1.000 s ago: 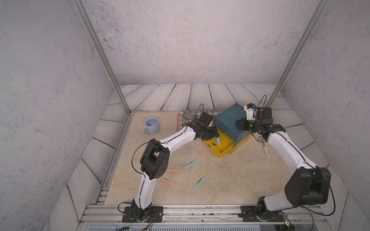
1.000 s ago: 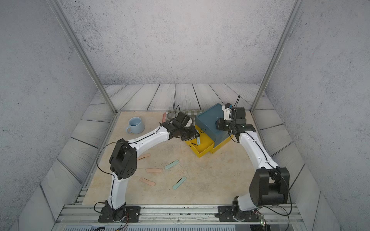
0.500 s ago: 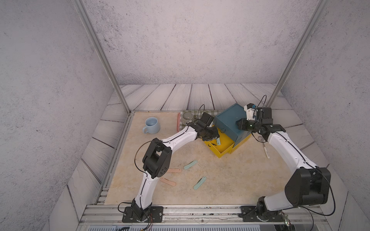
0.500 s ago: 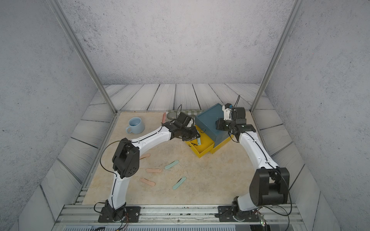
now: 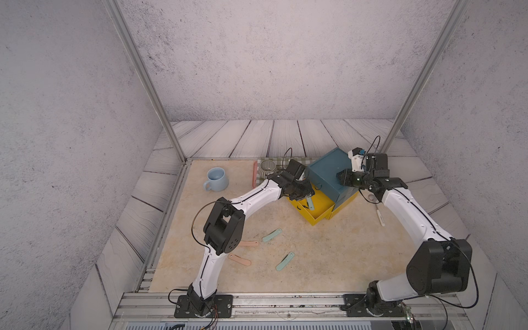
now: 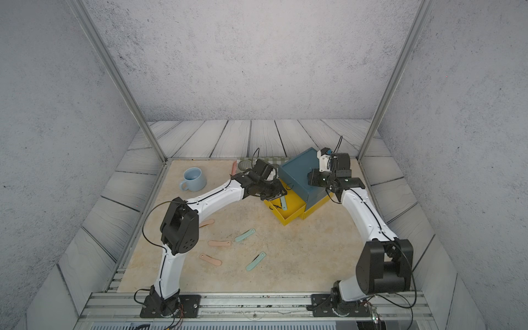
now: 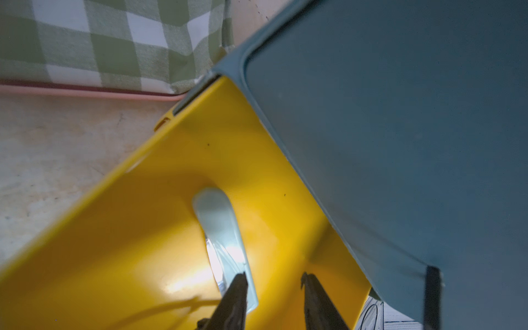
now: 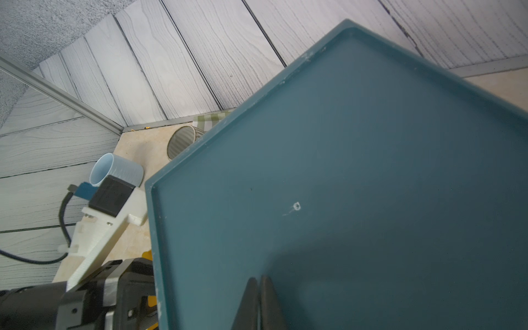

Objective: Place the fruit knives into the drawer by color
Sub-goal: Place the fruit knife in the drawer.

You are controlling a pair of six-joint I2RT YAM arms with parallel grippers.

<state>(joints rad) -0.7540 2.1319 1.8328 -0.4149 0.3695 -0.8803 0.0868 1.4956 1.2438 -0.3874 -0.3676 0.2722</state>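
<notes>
The drawer chest (image 5: 328, 171) has a dark teal shell and one yellow drawer (image 5: 320, 211) pulled out. My left gripper (image 7: 273, 278) hangs open over that drawer. A pale teal fruit knife (image 7: 223, 243) lies on the drawer floor beside one finger, not pinched; it also shows in both top views (image 5: 310, 203) (image 6: 284, 203). My right gripper (image 8: 260, 278) is shut and empty, its tips against the chest's top (image 8: 357, 171). On the table lie two teal knives (image 5: 271, 235) (image 5: 285, 261) and three pink ones (image 6: 219, 243) (image 6: 210, 259) (image 6: 206, 223).
A blue mug (image 5: 216, 178) stands at the back left. A ribbed grey-green cup (image 5: 267, 168) sits on the checkered cloth in a pink tray (image 5: 254, 177) behind my left arm. A thin white stick (image 5: 380, 217) lies right of the chest.
My left gripper's jaws have spread apart over the open drawer and the teal knife now rests free inside it. The right arm has not moved.
</notes>
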